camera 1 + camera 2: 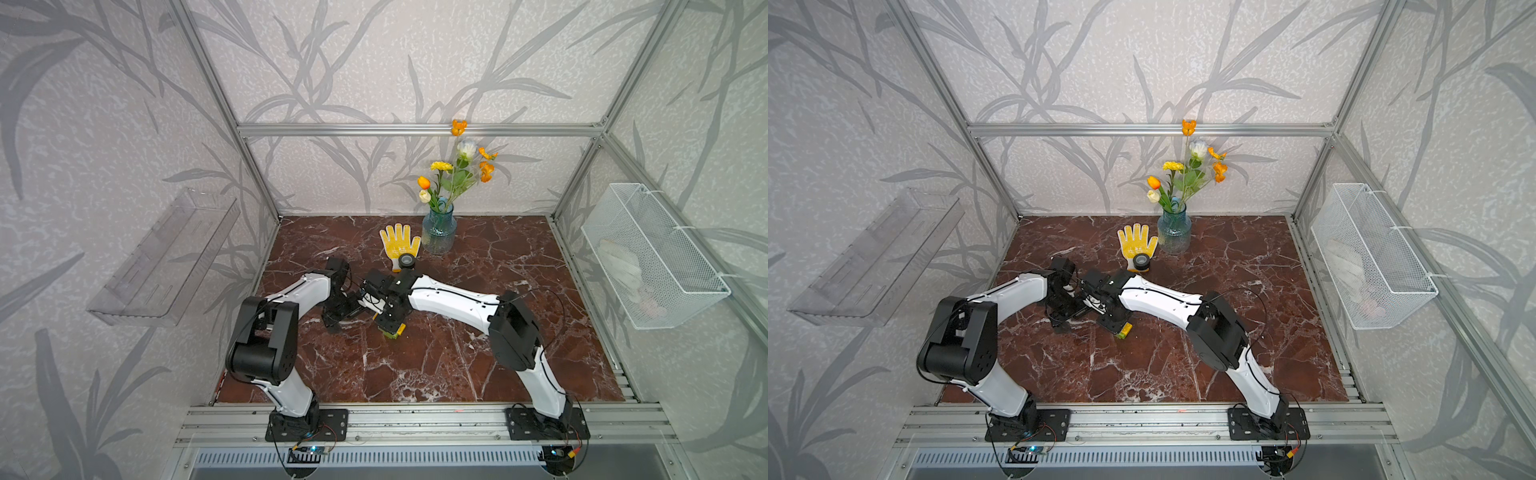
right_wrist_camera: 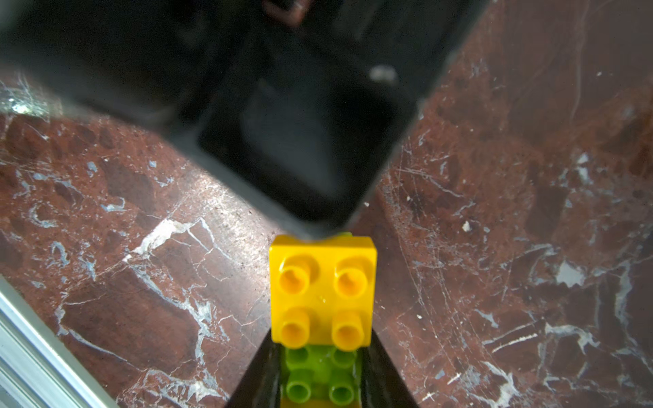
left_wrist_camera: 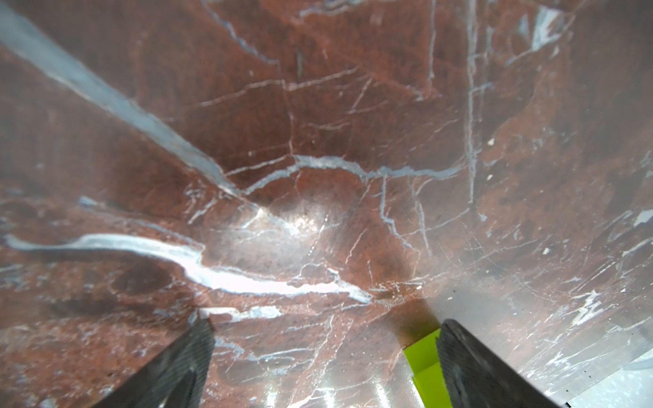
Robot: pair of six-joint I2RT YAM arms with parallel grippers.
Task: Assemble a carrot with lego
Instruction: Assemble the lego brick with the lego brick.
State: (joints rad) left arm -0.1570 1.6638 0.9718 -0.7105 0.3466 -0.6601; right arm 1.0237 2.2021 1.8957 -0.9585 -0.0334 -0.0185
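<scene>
Marble table point(image 1: 415, 365), red-brown, both arms bent high at the elbow and reaching in to meet mid-table, wrists tipped down. Left arm point(image 1: 299, 291) comes from the near left, left gripper point(image 3: 325, 323) spread wide, nothing between its fingers, tips low over bare marble. Right arm point(image 1: 453, 299) comes from the near right, right gripper point(image 2: 319, 341) pointing down and pinching the carrot point(image 1: 392, 330) by its green brick point(image 2: 319, 374). The yellow brick point(image 2: 321, 293) sticks out past the fingertips, studs toward the wrist camera. Carrot is mid-table, just beside one finger point(image 3: 477, 367) of the left gripper; touching it or not, cannot tell; resting on the marble or lifted, cannot tell. Print on the glove point(image 1: 400, 245) palm is too small to read. Glove, tape roll point(image 1: 407, 262) and vase point(image 1: 438, 232) stand at the back, tape roll close behind the right wrist. Bare marble runs from the carrot to the front rail point(image 1: 415, 415) and out to the right edge.
</scene>
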